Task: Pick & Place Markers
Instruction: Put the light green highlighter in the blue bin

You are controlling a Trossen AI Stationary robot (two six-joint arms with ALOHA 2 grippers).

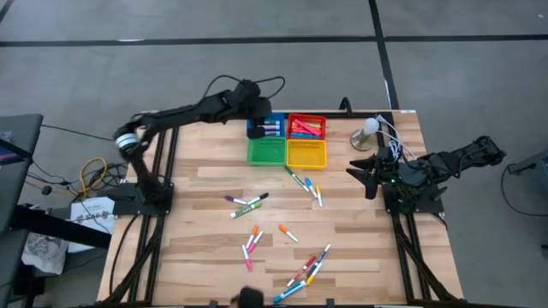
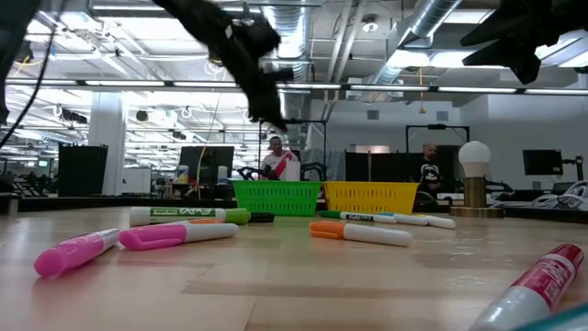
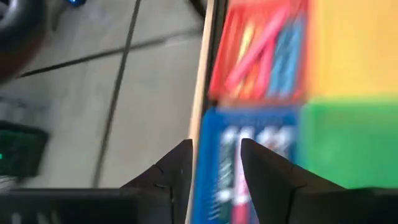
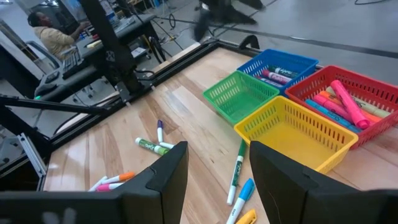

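Blue tray, red tray, green tray, yellow tray, pink markers

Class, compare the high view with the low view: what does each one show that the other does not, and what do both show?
Only the high view shows the blue tray and red tray with markers inside, the left hand above the blue tray, and the right hand waiting at the table's right edge. Only the low view shows people in the room behind the table. Both show the green tray, the yellow tray, the small lamp and loose markers lying on the wooden table.
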